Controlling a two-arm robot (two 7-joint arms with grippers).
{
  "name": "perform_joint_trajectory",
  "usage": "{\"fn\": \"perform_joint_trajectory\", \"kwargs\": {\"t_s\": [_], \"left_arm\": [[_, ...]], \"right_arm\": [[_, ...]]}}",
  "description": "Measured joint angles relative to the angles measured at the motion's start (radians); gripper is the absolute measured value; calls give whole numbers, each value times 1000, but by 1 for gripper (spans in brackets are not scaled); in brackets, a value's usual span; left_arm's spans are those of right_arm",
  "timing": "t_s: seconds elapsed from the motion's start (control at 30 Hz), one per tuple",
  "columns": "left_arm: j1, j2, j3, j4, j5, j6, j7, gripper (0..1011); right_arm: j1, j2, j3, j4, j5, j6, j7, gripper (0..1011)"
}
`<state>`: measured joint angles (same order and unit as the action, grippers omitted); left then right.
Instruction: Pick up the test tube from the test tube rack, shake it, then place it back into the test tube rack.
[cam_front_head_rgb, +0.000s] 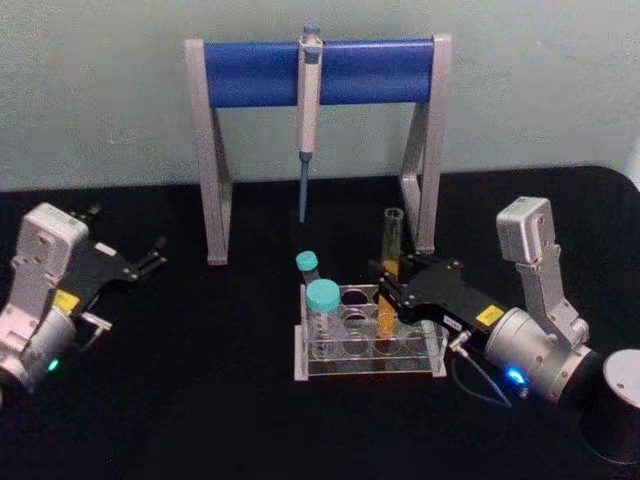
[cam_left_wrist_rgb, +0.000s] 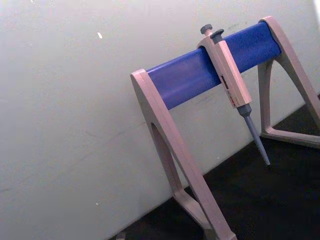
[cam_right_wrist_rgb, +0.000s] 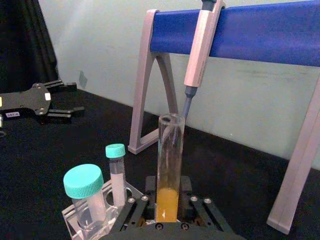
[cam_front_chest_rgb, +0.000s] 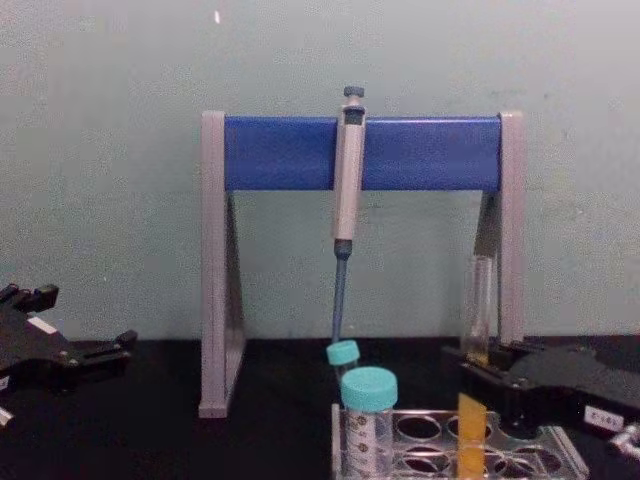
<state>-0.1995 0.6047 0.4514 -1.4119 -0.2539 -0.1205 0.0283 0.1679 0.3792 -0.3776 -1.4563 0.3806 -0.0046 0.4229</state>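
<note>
here the right gripper (cam_front_head_rgb: 388, 290) is sitting at the right end of the test tube rack (cam_front_head_rgb: 368, 340), its black fingers (cam_right_wrist_rgb: 136, 212) opening on either side of the test tube (cam_right_wrist_rgb: 168, 165) and releasing it around the part that holds the orange-yellow liquid. the tube is standing upright, long axis vertical, open mouth above the gripper and clear of it. in the chest view the glass is rising over the gripper body, and an orange stretch is showing lower down among the rack's holes, so the round bottom is probably seated in its hole; i cannot tell for sure. because the axis is running straight up, any later lift is likely needing a straight upward pull, with no tilt until the bottom clears the rim. just beside it in the rack two teal-capped tubes (cam_front_head_rgb: 322, 298) are standing toward the robot's left, near enough to brush if the tube swings that way. behind, the pipette (cam_front_head_rgb: 307, 110) is hanging from the blue-barred stand (cam_front_head_rgb: 320, 70). the left gripper (cam_front_head_rgb: 150, 258) is lying parked well apart on the left, its fingers spread, much farther from the tube.
</note>
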Motion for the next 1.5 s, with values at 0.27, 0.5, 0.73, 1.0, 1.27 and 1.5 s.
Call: {"fn": "perform_joint_trajectory", "kwargs": {"t_s": [0.27,0.5,0.73,1.0,1.27,1.5], "left_arm": [[0,0,0,0,0,0,0,1001],[0,0,0,0,0,0,0,1002],[0,0,0,0,0,0,0,1001],[0,0,0,0,0,0,0,1001],[0,0,0,0,0,0,0,1001],[0,0,0,0,0,0,0,1002]], "right_arm": [[0,0,0,0,1,0,1,551],[0,0,0,0,1,0,2,788],[0,0,0,0,2,0,2,957],[-3,5,1,-6,2,-8,6,1000],[-62,44,45,-72,13,-35,1,1000],[-135,57,107,-121,10,-72,-59,1000]]}}
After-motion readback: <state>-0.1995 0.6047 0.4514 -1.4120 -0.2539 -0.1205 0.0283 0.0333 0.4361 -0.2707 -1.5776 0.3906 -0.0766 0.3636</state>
